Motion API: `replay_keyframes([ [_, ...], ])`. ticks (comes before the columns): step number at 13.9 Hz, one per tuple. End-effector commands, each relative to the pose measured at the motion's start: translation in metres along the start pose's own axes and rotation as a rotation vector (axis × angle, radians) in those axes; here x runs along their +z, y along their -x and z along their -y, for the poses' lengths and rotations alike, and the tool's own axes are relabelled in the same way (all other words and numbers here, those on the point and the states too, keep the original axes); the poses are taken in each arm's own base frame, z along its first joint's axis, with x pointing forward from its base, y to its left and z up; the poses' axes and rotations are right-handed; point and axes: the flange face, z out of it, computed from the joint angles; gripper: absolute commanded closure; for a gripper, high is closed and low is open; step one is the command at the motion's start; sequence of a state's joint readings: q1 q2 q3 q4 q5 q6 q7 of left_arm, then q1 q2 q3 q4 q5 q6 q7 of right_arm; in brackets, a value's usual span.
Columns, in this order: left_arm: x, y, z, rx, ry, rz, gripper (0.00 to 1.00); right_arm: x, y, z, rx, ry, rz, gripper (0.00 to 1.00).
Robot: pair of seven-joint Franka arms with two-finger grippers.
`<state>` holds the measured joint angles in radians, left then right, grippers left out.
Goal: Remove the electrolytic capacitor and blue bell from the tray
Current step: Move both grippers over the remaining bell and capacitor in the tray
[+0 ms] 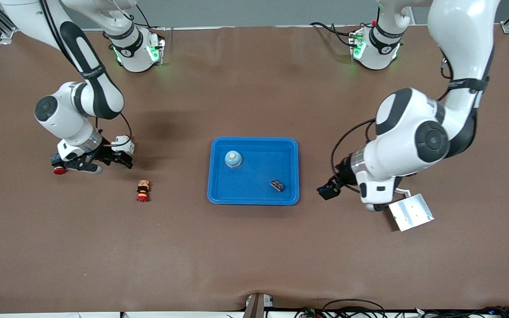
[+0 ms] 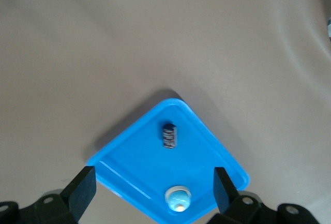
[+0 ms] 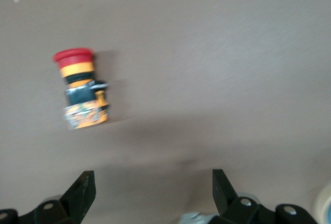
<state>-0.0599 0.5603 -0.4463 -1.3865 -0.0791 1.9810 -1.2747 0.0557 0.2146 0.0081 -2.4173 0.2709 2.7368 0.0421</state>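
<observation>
Currently, right gripper (image 1: 104,161): fingers spread, empty, over bare table, tray well off toward the left arm.
Tray (image 1: 219,194): holds blue bell (image 1: 233,158) and electrolytic capacitor (image 1: 277,185), apart.
Left gripper (image 1: 332,187): spread, empty, just beside tray; judged closest, centre over capacitor, descend straight.

tray (image 1: 219,194): 1 | bell (image 1: 233,159): 1 | capacitor (image 1: 277,185): 1 (dark) | push-button (image 1: 142,190): 2

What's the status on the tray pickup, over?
Left gripper open beside bright blue plastic tray; right gripper open over table. Small dark capacitor, pale blue bell both in tray. Nothing blocking.
</observation>
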Motion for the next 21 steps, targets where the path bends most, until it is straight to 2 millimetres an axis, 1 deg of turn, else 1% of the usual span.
replay_keyframes([
  [1,0.03,0.013,-0.02,-0.059,0.044,0.022,0.0,-0.023,0.009,0.026,0.052,-0.015,0.025,0.0],
  [3,0.057,0.02,-0.025,-0.072,0.038,0.03,0.0,-0.039,0.015,0.047,0.088,-0.018,0.025,0.0],
  [6,0.095,0.026,-0.028,-0.085,0.02,0.04,0.0,-0.049,0.038,0.097,0.153,0.052,0.044,0.0],
  [8,0.119,0.032,-0.029,-0.09,0.007,0.029,0.0,-0.058,0.049,0.132,0.224,0.092,0.036,0.0],
  [10,0.148,0.04,-0.027,-0.089,-0.03,0.0,0.0,-0.06,0.063,0.163,0.275,0.095,0.043,0.0],
  [11,0.164,0.045,-0.025,-0.085,-0.052,-0.013,0.0,-0.057,0.07,0.173,0.31,0.097,0.044,0.0],
  [13,0.198,0.049,-0.019,-0.078,-0.104,-0.039,0.0,-0.057,0.085,0.2,0.35,0.082,0.032,0.0],
  [15,0.215,0.051,-0.018,-0.071,-0.095,-0.056,0.0,-0.056,0.097,0.224,0.383,0.073,0.028,0.0],
  [17,0.227,0.046,-0.021,-0.074,-0.048,-0.062,0.0,-0.054,0.107,0.243,0.41,0.058,0.02,0.0],
  [18,0.228,0.045,-0.023,-0.079,-0.026,-0.066,0.0,-0.052,0.108,0.252,0.426,0.055,0.019,0.0],
  [19,0.234,0.047,-0.022,-0.08,-0.029,-0.064,0.0,-0.049,0.111,0.261,0.44,0.056,0.022,0.0],
  [21,0.24,0.048,-0.02,-0.077,-0.04,-0.066,0.0,-0.036,0.121,0.287,0.457,0.063,0.028,0.0],
])
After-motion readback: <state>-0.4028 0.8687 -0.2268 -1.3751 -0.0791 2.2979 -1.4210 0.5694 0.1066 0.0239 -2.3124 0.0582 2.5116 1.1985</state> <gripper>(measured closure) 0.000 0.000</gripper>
